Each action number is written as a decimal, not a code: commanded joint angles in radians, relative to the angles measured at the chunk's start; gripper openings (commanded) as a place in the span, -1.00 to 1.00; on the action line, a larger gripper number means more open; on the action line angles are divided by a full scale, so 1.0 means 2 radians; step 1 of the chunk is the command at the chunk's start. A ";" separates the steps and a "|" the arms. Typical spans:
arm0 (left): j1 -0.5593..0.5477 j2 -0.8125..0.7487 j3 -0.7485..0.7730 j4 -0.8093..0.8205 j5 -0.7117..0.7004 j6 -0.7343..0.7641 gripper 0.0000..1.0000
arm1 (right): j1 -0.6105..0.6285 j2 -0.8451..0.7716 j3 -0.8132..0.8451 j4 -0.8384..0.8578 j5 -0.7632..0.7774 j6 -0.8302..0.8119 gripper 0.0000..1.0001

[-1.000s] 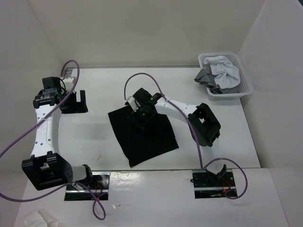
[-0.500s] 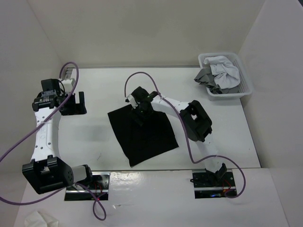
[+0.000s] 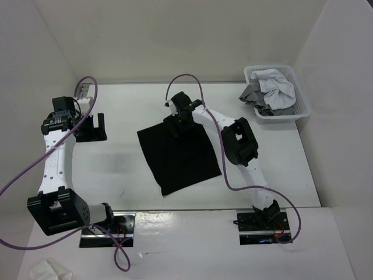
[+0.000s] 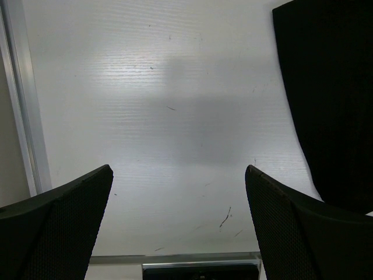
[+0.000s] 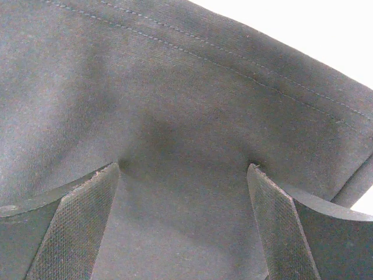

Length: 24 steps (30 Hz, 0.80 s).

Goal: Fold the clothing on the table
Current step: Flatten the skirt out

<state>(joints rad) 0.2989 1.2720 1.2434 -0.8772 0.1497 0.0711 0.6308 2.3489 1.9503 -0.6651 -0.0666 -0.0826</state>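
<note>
The clothing (image 3: 180, 157) lies flat around the middle of the table (image 3: 116, 169), a nearly square black sheet turned so that its sides run oblique to the table's edges, one corner pointing at the near edge and another at the left edge. It shows no clear long axis. The right gripper (image 3: 176, 129) is down at the far hem, roughly midway along that side. In the right wrist view its fingers (image 5: 76, 221) stand spread with their tips on the fabric, nothing pinched between them. The stitched hem runs just beyond them, with bare white table showing past it. From this gripper almost all of the cloth therefore lies toward the near edge, so a fold started here would probably carry the far hem over toward the near side. The left gripper (image 3: 90, 129) hangs well apart, close to the middle of the table's left edge. Its jaws are also wide and empty over the bare surface, and only the left side of the cloth shows at the right margin of its wrist view. The right arm is plainly the nearer one; the left would have to travel right to reach the cloth's left corner. A basket (image 3: 303, 108) of other garments sits at the far right corner.
</note>
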 commanded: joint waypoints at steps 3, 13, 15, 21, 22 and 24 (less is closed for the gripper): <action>0.003 0.002 0.013 0.008 -0.001 -0.006 1.00 | 0.001 0.032 0.034 -0.019 0.042 0.022 0.89; 0.003 0.025 0.023 0.004 0.009 -0.006 1.00 | -0.019 0.100 0.157 -0.065 0.101 0.067 0.89; 0.003 0.025 0.027 0.004 0.009 -0.006 1.00 | -0.025 0.116 0.184 -0.083 0.108 0.073 0.89; 0.003 0.025 0.032 -0.005 0.004 -0.006 1.00 | -0.035 0.154 0.253 -0.104 0.143 0.094 0.94; 0.003 0.025 0.032 -0.005 0.004 -0.006 1.00 | -0.035 0.154 0.253 -0.104 0.148 0.100 0.94; 0.003 0.025 0.032 -0.010 0.004 -0.006 1.00 | -0.040 0.159 0.257 -0.108 0.153 0.106 0.94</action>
<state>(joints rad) 0.2989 1.3235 1.2697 -0.8833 0.1535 0.0711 0.5648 2.6225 2.4321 -0.8116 0.1555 0.0982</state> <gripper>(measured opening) 1.001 0.972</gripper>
